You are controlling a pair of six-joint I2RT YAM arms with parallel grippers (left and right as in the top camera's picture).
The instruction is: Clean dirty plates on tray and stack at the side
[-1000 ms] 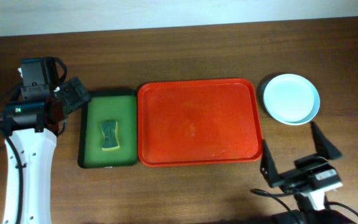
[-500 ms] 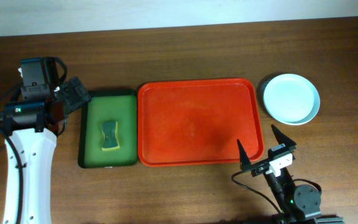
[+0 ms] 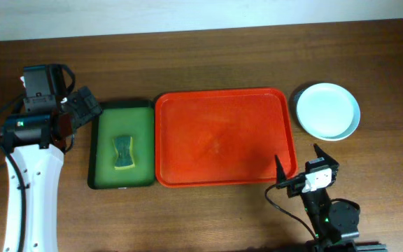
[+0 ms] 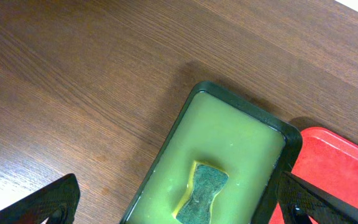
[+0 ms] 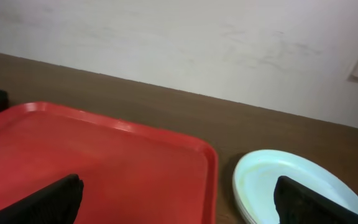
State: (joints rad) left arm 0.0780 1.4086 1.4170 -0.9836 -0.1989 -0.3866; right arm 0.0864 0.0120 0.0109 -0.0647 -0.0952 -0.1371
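1. At 2 o'clock from the red tray (image 3: 222, 136), on the table (image 3: 208, 63) just off its corner, the plates (image 3: 327, 110) sit stacked, a pale blue one on top.
2. Right gripper (image 3: 299, 159) hovers at the tray's 5 o'clock corner, fingers spread wide, holding nothing.
3. Left gripper (image 3: 84, 108) hangs at 10 o'clock from the green tray (image 3: 140, 119) with its sponge (image 3: 123, 152), likewise wide open and empty.

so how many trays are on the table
2: the red tray in the middle, and the green tray beside it on the left arm's side, holding a sponge. None looks hidden.
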